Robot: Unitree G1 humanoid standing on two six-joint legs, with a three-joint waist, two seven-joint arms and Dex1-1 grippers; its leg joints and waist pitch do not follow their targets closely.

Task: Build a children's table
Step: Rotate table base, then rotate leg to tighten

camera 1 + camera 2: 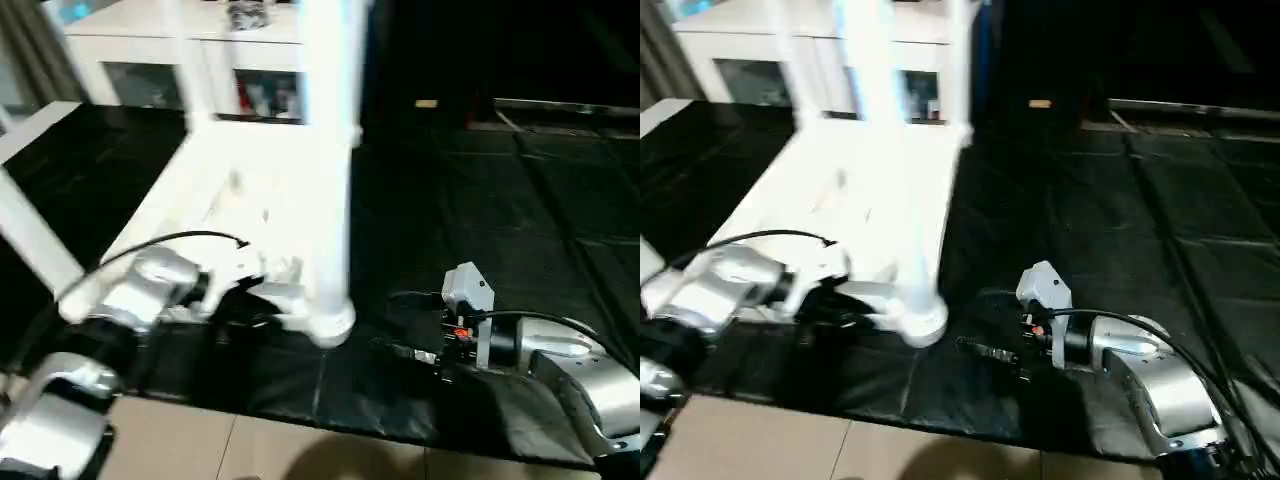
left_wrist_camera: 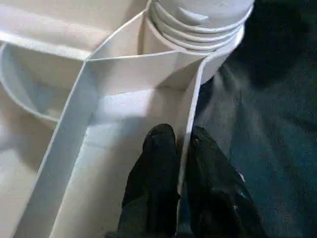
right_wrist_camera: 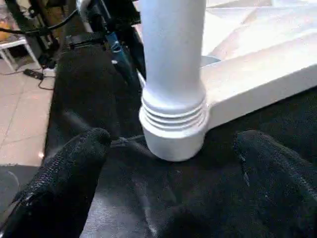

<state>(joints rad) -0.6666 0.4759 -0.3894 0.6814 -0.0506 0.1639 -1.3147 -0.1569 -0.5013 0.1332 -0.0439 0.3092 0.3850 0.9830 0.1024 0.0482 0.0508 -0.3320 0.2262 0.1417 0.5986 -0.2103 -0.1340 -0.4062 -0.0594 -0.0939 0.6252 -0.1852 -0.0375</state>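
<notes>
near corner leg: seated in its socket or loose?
Standing in the socket: the leg rises upright from the round corner socket of the tabletop, threads at the rim. How tight, cannot tell.

Left silver forearm reaching in from the near left, wrist turned inward toward the table top [image 1: 230, 200]. Left gripper [image 2: 182, 163] pinched on the thin side wall of the table top just beside the corner socket, one black finger [image 2: 154, 183] inside the wall, the other outside. Right forearm lying low, near right of the same corner. Right gripper [image 3: 171, 183] spread wide, fingers well apart, pointing at the socket, touching nothing.
</notes>
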